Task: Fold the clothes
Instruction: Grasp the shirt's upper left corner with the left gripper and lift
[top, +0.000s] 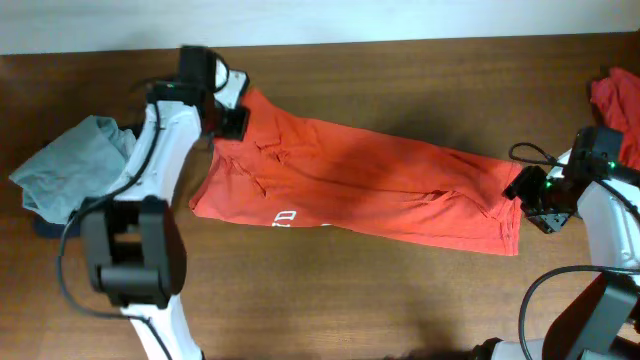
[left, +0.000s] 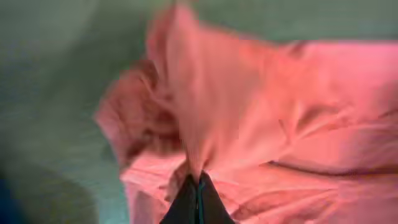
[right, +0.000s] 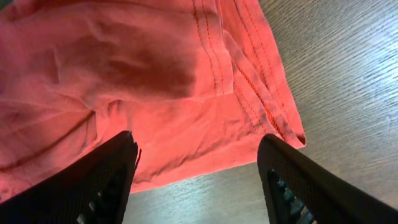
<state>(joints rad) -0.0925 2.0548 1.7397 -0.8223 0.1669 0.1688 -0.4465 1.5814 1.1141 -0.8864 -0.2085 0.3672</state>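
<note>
Orange-red shirt (top: 350, 185) cloth lies stretched in a long band across the wooden table (top: 400, 300), running from about ten o'clock to about three o'clock in the overhead view, with a scrap of white print showing at its near edge. A grey-blue garment (top: 70, 165) is heaped at nine o'clock and a second red garment (top: 615, 95) sits at two o'clock, both apart from the work.

The step in hand looks like the left gripper spreading the shirt's left end flat. The left gripper (top: 232, 120) sits on the ten o'clock corner. Its wrist view is blurred, but the jaws are pressed together and seem to pinch a raised ridge of the cloth (left: 199, 124) between them (left: 198, 199).

The right gripper (right: 199, 168) hangs at the three o'clock end with its fingers spread wide, straddling the stitched hem corner (right: 261, 99) and gripping nothing. Whether they touch the cloth I cannot tell.

The next move calls for the left jaws to lay their corner down and let go, while the right gripper stays still.
</note>
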